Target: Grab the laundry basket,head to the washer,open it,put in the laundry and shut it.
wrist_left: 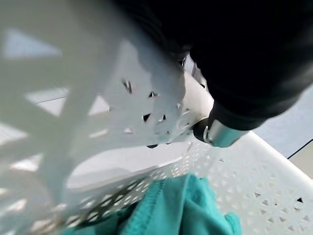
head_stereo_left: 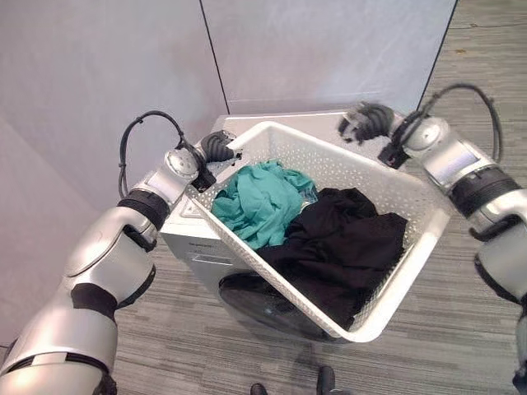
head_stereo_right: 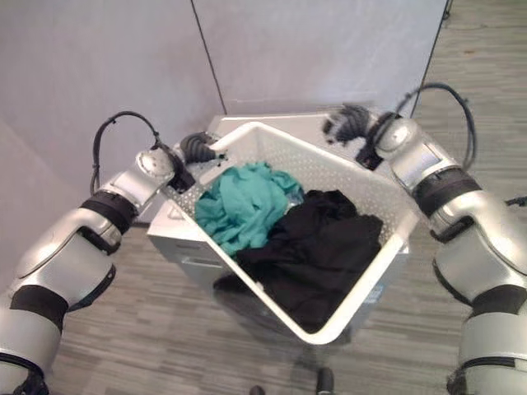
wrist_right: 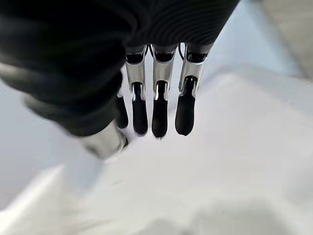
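The white laundry basket (head_stereo_left: 394, 290) sits tilted on top of the washer (head_stereo_left: 202, 247), covering most of its top and overhanging its dark round door (head_stereo_left: 255, 300), so the way to the door from above is blocked. The teal cloth (head_stereo_left: 259, 202) and black cloth (head_stereo_left: 338, 247) fill the basket's low part; its high far wall stands bare. The left hand (head_stereo_left: 216, 146) is at the basket's far left rim, the right hand (head_stereo_left: 362, 122) above the far right corner. Grey partition panels (head_stereo_left: 107, 74) close off the space behind the washer. Carpeted floor (head_stereo_left: 461, 329) lies open to the right and in front.
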`<state>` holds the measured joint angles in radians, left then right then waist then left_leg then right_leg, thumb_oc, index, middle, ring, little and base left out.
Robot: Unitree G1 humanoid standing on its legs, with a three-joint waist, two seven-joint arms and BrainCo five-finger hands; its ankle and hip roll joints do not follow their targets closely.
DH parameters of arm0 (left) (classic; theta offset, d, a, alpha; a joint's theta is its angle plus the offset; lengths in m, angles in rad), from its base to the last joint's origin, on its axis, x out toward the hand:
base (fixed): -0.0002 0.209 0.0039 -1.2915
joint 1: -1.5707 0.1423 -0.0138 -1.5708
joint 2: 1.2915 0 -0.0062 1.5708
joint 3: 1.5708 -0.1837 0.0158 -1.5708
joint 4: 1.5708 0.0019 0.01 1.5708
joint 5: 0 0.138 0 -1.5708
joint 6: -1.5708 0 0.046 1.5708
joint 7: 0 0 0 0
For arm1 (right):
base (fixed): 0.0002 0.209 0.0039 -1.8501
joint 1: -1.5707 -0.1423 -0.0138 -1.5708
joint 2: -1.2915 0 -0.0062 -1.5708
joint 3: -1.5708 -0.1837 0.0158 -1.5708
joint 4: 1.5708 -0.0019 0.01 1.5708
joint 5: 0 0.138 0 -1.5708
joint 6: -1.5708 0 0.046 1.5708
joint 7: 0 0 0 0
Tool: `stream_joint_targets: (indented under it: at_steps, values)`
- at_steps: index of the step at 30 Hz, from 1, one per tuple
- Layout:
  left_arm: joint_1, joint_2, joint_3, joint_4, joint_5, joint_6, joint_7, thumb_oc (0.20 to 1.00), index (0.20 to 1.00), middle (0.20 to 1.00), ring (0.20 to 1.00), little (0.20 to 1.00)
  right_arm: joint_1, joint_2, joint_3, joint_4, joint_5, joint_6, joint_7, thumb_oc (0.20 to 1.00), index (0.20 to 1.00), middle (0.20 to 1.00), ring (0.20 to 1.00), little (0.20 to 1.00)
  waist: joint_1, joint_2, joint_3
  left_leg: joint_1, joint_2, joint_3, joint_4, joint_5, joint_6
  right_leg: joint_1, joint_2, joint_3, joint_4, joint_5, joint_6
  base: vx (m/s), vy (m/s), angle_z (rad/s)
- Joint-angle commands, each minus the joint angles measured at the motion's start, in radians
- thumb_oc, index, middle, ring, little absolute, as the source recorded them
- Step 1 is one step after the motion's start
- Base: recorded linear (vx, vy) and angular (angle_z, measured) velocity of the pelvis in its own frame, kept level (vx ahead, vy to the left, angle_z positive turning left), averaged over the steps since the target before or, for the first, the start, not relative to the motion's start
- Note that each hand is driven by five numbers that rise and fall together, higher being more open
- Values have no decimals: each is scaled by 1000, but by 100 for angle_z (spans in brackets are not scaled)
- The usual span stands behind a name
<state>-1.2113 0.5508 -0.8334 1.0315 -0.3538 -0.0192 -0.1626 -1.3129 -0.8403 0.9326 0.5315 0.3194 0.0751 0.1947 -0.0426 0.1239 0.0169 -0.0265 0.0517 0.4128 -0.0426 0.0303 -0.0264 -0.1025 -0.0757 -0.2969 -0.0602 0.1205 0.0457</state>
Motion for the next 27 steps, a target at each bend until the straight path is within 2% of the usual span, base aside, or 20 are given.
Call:
stream_joint_targets:
  at_steps: [1,2,5,10,14,21,24,27]
  values:
    - [96,-89,14,76,4,15,56,200,200,200,200,200,-88,-97,-105,-97,-54,-70,-50,1000,1000,1000,1000,1000,-10,-25,106,23,30,-24,-24,54,-59,100,-42,2,-26,-50,104,86,-27,-17]
    - [117,-105,34,90,25,23,51,200,200,200,200,200,-45,-141,-162,-203,-100,-85,-52,1000,1000,1000,1000,1000,-13,-23,103,30,31,-21,-22,50,-59,106,-41,0,-25,-54,106,55,-23,-12]
    - [131,-137,44,133,57,33,45,200,200,200,200,200,-17,-165,-230,-300,-150,-107,-81,1000,1000,1000,1000,1000,-19,-19,98,40,31,-14,-22,46,-59,112,-41,1,-27,-57,108,52,-16,-4]
    - [138,-157,76,198,76,41,55,200,200,200,200,200,19,-134,-293,-400,-218,-138,-112,1000,1000,1000,1000,1000,-31,-6,94,52,32,5,-28,43,-59,105,-41,16,-27,-56,112,22,-3,-3]
    - [140,-155,99,233,79,43,59,200,200,200,200,200,61,-138,-333,-470,-211,-141,-100,1000,1000,1000,1000,1000,-35,-3,94,58,34,23,-32,44,-59,96,-40,26,-27,-52,113,19,-10,-19]
    - [202,-161,214,344,61,55,75,200,200,200,200,200,194,-193,-420,-618,-168,-152,-37,1000,1000,1000,1000,1000,-48,-3,98,64,42,47,-33,44,-63,84,-34,40,-27,-53,113,14,-26,-10]
    - [246,-159,288,373,-4,61,85,200,200,200,200,200,225,-213,-429,-603,-154,-143,-41,1000,1000,1000,1000,1000,-50,1,101,65,47,58,-33,46,-67,77,-31,48,-27,-54,111,11,-27,-13]
    - [259,-165,305,383,-25,65,91,200,200,200,200,200,241,-209,-432,-588,-149,-140,-44,1000,1000,1000,1000,1000,-50,4,101,69,49,57,-33,47,-70,79,-29,48,-27,-56,108,15,-30,-11]
